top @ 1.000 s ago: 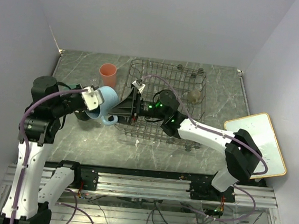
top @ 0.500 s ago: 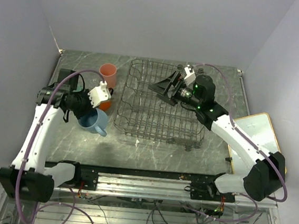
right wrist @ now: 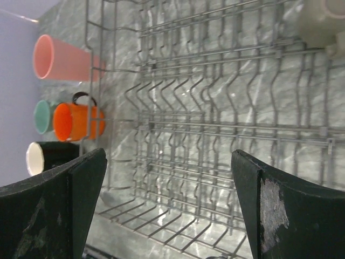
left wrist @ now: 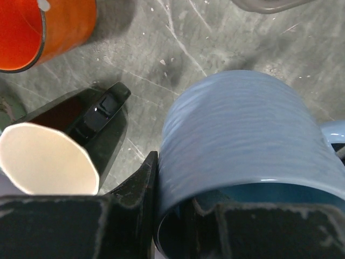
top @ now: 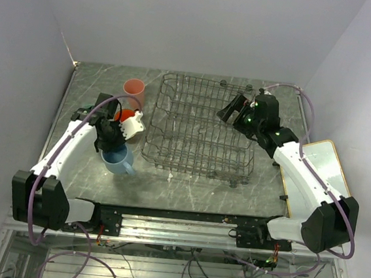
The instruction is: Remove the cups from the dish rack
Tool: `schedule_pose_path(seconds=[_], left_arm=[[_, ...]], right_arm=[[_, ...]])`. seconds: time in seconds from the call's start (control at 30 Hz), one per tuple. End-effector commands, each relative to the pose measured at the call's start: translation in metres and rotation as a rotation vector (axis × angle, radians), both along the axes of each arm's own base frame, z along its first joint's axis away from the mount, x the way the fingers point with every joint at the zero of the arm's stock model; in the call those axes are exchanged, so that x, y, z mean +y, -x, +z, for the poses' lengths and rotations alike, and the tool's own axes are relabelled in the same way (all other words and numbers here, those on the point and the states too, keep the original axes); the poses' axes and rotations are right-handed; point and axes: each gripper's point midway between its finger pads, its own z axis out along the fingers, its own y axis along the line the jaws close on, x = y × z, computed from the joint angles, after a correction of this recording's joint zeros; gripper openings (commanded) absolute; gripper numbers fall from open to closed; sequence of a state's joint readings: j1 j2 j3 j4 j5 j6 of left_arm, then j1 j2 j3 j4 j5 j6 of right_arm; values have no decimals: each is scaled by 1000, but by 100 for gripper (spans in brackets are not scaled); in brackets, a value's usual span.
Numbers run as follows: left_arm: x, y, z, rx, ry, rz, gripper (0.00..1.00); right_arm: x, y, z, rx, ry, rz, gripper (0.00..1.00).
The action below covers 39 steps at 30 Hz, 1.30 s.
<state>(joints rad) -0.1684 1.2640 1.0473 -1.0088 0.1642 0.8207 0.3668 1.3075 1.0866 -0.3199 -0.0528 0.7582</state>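
Note:
My left gripper (top: 116,140) is shut on the wall of the light-blue mug (top: 119,160), one finger inside and one outside (left wrist: 173,182). The mug (left wrist: 242,140) is held a little above the table left of the dish rack (top: 199,130). Next to it are the black mug (left wrist: 51,156) and the orange mug (left wrist: 46,24), and farther back the pink tumbler (top: 134,89). My right gripper (top: 230,108) is open and empty above the rack's right rear part (right wrist: 168,162). The right wrist view shows the rack (right wrist: 215,135), the small beige cup (right wrist: 323,19) in it, the pink tumbler (right wrist: 62,58), mint-green cup (right wrist: 42,116), orange mug (right wrist: 78,121) and black mug (right wrist: 48,156).
A white board with an orange rim (top: 316,178) lies at the table's right edge, under my right arm. Grey walls close the table on the left, back and right. The rack's near side stands close to the table's front rail.
My left gripper has carried the light-blue mug forward and down toward the table beside the other cups. My right gripper has drawn back from the rack's left side to its right rear.

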Motion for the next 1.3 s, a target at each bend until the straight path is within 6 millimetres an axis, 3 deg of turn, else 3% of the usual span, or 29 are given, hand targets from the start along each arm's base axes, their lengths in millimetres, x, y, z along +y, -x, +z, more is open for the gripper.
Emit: schedule_pose_path(seconds=[0.0, 0.3, 0.67, 0.83, 1.0, 1.07, 1.27], left_arm=[[-4, -22, -8, -68, -27, 21, 7], [-21, -32, -32, -80, -57, -50, 7], [-34, -45, -57, -81, -67, -95, 7], [-32, -51, -68, -88, -92, -99, 7], [-32, -59, -69, -107, -100, -98, 9], [-31, -61, -66, -113, -105, -97, 15], [-34, -57, -50, -118, -89, -118, 66]], right_arm=[[-34, -8, 2, -23, 135, -90, 100], [-60, -22, 7, -27, 179, -144, 100], [-96, -41, -12, 3, 258, -231, 100], [-100, -59, -17, 5, 312, -238, 98], [-104, -82, -41, 50, 393, -235, 91], [-104, -91, -53, 72, 417, -225, 87], [-93, -102, -81, 124, 501, -186, 78]])
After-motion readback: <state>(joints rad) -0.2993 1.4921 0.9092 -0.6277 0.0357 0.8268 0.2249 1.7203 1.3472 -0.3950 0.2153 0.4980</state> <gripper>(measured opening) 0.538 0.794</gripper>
